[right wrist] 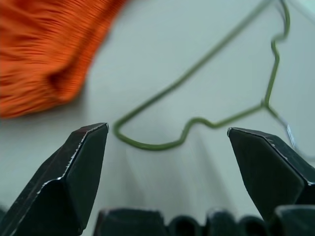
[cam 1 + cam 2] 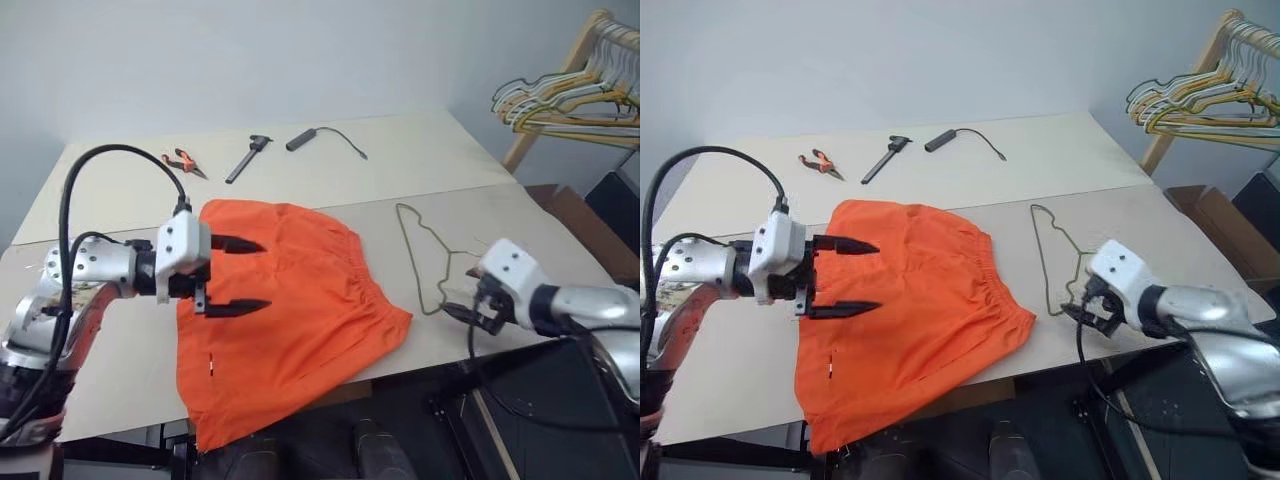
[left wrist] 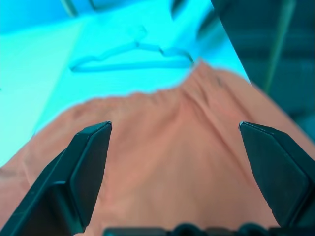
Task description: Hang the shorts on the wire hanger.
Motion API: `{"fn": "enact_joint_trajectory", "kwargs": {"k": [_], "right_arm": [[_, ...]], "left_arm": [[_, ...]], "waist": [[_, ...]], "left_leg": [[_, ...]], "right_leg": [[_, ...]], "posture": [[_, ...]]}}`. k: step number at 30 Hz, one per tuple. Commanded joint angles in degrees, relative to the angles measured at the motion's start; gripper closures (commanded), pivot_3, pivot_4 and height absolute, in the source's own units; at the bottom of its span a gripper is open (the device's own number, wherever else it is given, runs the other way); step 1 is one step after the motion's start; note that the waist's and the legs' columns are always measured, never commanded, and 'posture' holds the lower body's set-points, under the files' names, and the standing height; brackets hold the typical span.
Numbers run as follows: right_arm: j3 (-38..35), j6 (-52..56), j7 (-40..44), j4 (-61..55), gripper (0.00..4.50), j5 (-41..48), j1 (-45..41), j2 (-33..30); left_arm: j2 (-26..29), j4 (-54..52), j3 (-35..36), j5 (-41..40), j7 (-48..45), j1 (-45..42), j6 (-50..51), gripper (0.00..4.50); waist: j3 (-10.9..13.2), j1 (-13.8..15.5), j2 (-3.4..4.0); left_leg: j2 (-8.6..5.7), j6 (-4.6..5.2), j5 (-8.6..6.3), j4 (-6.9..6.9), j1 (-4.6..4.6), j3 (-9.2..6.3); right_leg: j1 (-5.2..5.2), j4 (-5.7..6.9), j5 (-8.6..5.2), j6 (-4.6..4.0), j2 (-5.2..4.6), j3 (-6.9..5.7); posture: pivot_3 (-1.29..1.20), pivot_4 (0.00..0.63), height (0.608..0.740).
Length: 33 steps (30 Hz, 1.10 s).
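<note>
The orange shorts lie spread flat on the table, one leg hanging over the front edge. My left gripper hovers over their left part, open, pointing right, with nothing between its fingers. In the left wrist view the shorts lie under the open fingers. The thin wire hanger lies flat on the table just right of the waistband. My right gripper is low at the table's front edge near the hanger's lower corner, open and empty. Beyond its fingertips lies the hanger, apart from them.
At the table's far side lie red-handled pliers, a black bar tool and a black device with a cable. A wooden rack with bunched hangers stands at the back right. The table's front edge runs close to the right gripper.
</note>
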Motion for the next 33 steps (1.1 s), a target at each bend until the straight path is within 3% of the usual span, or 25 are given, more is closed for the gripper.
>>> {"fn": "enact_joint_trajectory", "kwargs": {"k": [1, 4, 7, 10, 18, 22, 25, 29, 33], "right_arm": [[1.5, 8.5, -4.7, 6.0, 0.01, -0.5, -7.6, 4.3], [4.0, 10.0, -8.4, 14.6, 0.01, -3.6, -12.5, 7.6], [5.7, 9.3, -11.2, 22.0, 0.57, -6.3, -15.5, 9.7], [6.2, 9.3, -11.4, 25.0, 1.56, -6.9, -16.2, 9.9], [5.1, 11.4, -10.9, 19.8, 4.32, -5.9, -14.2, 8.6], [2.9, 9.0, -14.3, 19.0, 4.46, -7.3, -15.5, 9.6], [3.7, -3.4, -18.3, 17.0, 4.46, -12.2, -14.2, 8.6], [6.4, -31.5, -22.8, 15.7, 4.46, -22.6, -9.9, 3.9], [11.3, -63.3, -28.7, 21.0, 4.46, -37.8, -7.1, -6.5]], "left_arm": [[-1.5, -2.3, 1.0, -3.4, 2.6, -2.8, 4.2, 0.0], [-1.4, -2.8, 0.3, -3.2, 1.5, -3.2, 4.7, 0.0], [-1.4, -3.6, 0.2, -3.5, 1.1, -3.0, 5.2, 0.0], [-1.4, -4.6, 0.6, -3.9, 1.1, -2.7, 5.7, 0.0], [-1.3, -5.5, 1.3, -3.8, 1.5, -2.0, 5.8, 0.0], [-2.2, -3.9, 0.2, -3.2, 1.9, -4.1, 5.7, 0.0], [-3.7, -1.9, -0.8, -3.4, 2.6, -6.8, 6.8, 0.0], [-5.5, 2.6, -1.8, -4.8, 4.1, -12.7, 12.6, 0.0], [-5.3, 8.3, -3.5, -3.4, 3.2, -19.5, 16.2, 0.0]], "waist": [[0.0, -0.2, 0.01], [0.0, -0.5, 0.02], [0.0, -0.7, 0.03], [-0.1, -1.0, 0.02], [-0.3, -0.9, 0.07], [-0.4, -1.0, 0.15], [-0.4, -1.0, 0.18], [-0.5, -1.2, 0.24], [-0.5, -2.1, 0.26]], "left_leg": [[-0.03, 0.0, 0.0, 0.01, -0.03, 0.0], [-0.04, 0.01, -0.01, 0.01, -0.1, 0.0], [-0.08, 0.02, -0.01, 0.01, -0.27, -0.02], [-0.08, 0.01, -0.01, 0.02, -0.32, -0.02], [-0.08, 0.02, -0.01, 0.09, -0.28, -0.03], [-0.07, 0.02, -0.01, 0.08, -0.28, -0.03], [-0.1, 0.01, -0.01, 0.12, -0.31, -0.02], [-0.15, 0.02, -0.01, 0.12, -0.35, -0.01], [-0.15, 0.02, -0.01, 0.12, -0.37, 0.05]], "right_leg": [[-0.04, 0.0, 0.02, 0.03, -0.01, 0.04], [-0.09, 0.0, 0.03, 0.04, -0.01, 0.05], [-0.22, 0.01, 0.04, 0.06, -0.05, 0.05], [-0.24, 0.01, 0.08, 0.09, -0.06, 0.05], [-0.16, -0.03, 0.09, 0.11, -0.04, 0.04], [-0.17, -0.04, 0.09, 0.1, -0.02, 0.05], [-0.18, -0.04, 0.1, 0.12, -0.03, 0.05], [-0.24, -0.06, 0.1, 0.15, -0.04, 0.05], [-0.29, -0.07, 0.1, 0.16, -0.03, 0.06]], "posture": [[-0.15, 0.072, 0.74], [-0.15, 0.071, 0.74], [-0.14, 0.072, 0.74], [-0.13, 0.075, 0.74], [-0.13, 0.074, 0.74], [-0.14, 0.07, 0.74], [-0.14, 0.069, 0.74], [-0.18, 0.058, 0.74], [-0.2, 0.047, 0.74]]}}
